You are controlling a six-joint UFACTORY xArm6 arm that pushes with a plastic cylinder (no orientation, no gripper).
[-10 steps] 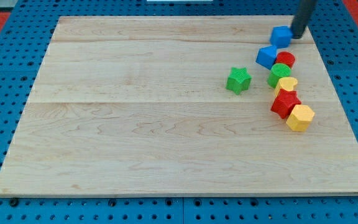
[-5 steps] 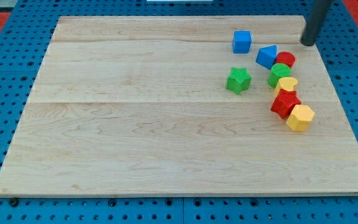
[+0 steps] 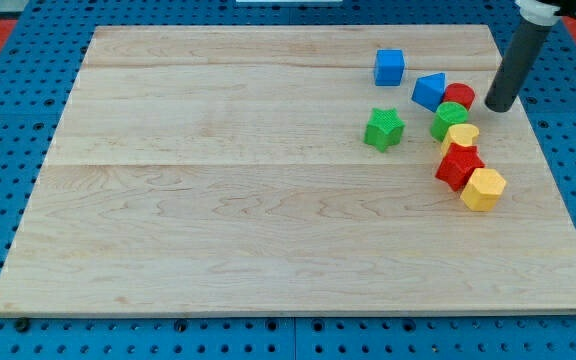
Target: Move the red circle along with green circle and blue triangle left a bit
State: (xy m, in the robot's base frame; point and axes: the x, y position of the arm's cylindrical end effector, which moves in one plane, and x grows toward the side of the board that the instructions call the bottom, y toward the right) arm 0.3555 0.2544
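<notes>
The red circle [image 3: 461,96], the green circle [image 3: 449,120] and the blue triangle [image 3: 428,91] sit packed together at the board's upper right. The triangle is at the view's left of the red circle, and the green circle is just below both. My tip [image 3: 498,107] is on the board just to the view's right of the red circle, a small gap away from it.
A blue cube [image 3: 389,67] lies to the upper left of the triangle. A green star [image 3: 383,129] lies left of the green circle. A yellow block [image 3: 461,137], a red block [image 3: 458,165] and a yellow hexagon [image 3: 483,189] run down below the green circle.
The blue cube was pushed left to beside the triangle's upper left. My tip then moved right and down to beside the red circle.
</notes>
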